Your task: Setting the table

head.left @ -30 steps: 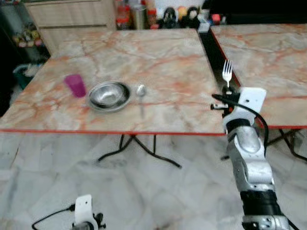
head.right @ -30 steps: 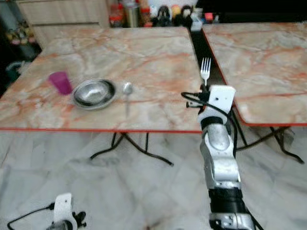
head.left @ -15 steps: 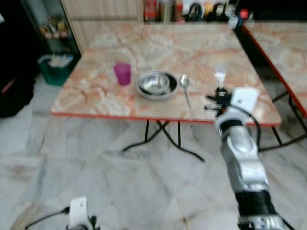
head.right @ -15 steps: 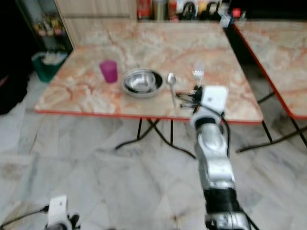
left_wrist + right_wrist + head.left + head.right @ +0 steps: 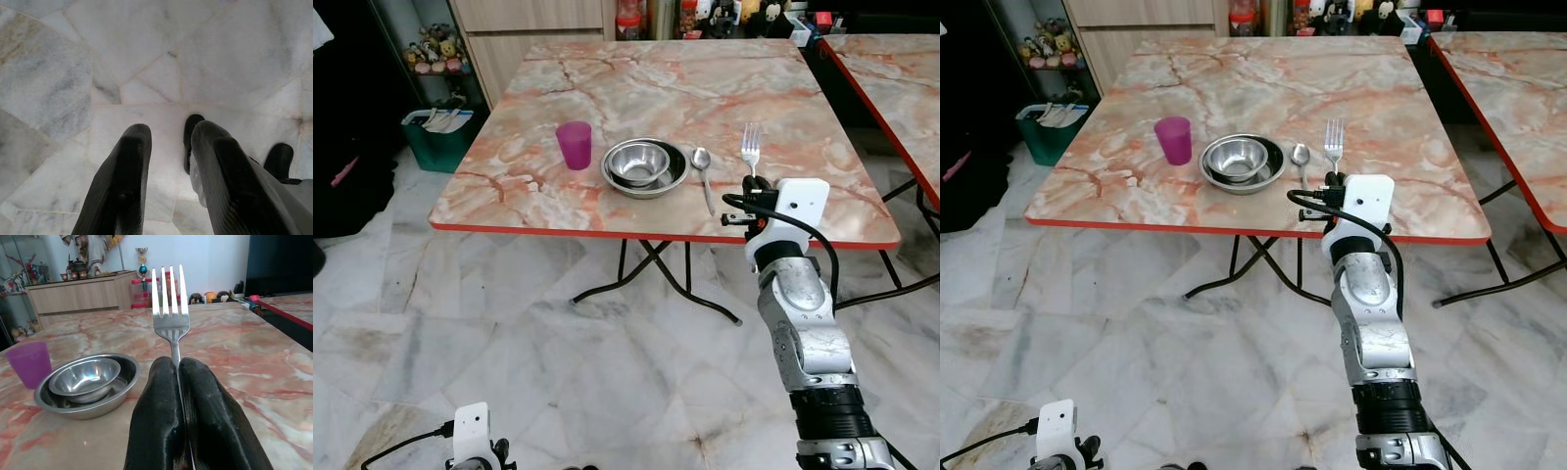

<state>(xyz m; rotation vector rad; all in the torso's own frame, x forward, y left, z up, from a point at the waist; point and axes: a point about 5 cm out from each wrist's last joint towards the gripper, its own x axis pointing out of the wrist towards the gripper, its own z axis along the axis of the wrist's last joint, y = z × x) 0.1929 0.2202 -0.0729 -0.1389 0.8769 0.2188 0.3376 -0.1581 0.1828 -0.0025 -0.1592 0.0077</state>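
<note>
My right gripper (image 5: 750, 192) is shut on the handle of a silver fork (image 5: 751, 147) and holds it upright, tines up, at the front edge of the marble table (image 5: 724, 88). Its fingers (image 5: 161, 396) are pressed together around the handle. A silver spoon (image 5: 703, 168) lies on the table just left of the fork. Next to the spoon sits a steel bowl (image 5: 646, 164) with a smaller bowl inside it. A purple cup (image 5: 574, 145) stands left of the bowl. My left gripper (image 5: 168, 134) hangs low over the floor, open and holding nothing.
A second marble table (image 5: 896, 69) stands to the right across a narrow gap. A green bin (image 5: 435, 135) and a wooden cabinet (image 5: 529, 20) are at the far left. Black folding legs (image 5: 646, 279) show under the table, above the marble floor (image 5: 558, 372).
The camera has shifted and the whole table has come into view. My right gripper, still holding the fork, has gone from the table's right edge to just right of the spoon.
</note>
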